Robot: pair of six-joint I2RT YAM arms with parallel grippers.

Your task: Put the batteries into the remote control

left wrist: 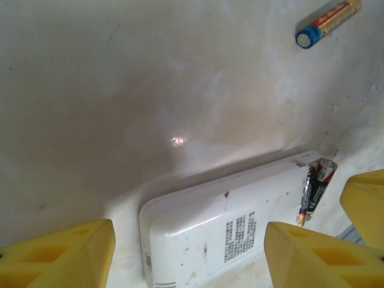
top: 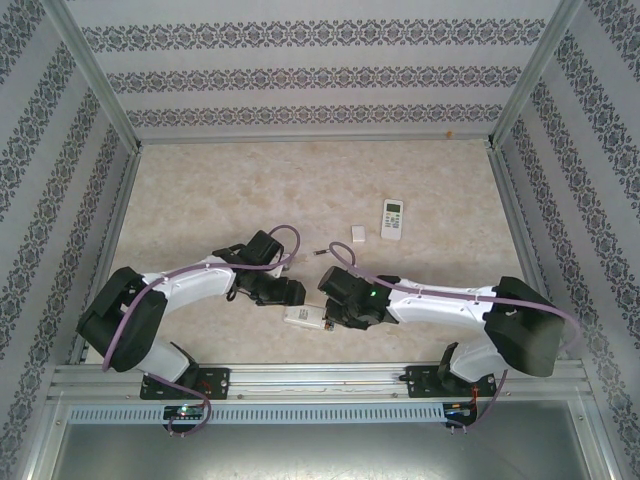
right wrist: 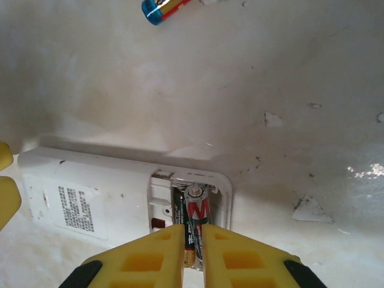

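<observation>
Lower centre, the right gripper [right wrist: 193, 233] pinches a battery [right wrist: 197, 210] over the remote control's [right wrist: 90, 195] open compartment [right wrist: 161, 207] to seat it, while the left gripper [left wrist: 187, 252], spread, straddles the remote control, probably to steady it.

2 arms bent inward, left gripper [left wrist: 189, 255] jaws apart, right gripper [right wrist: 193, 255] pinching battery [right wrist: 197, 215]
</observation>
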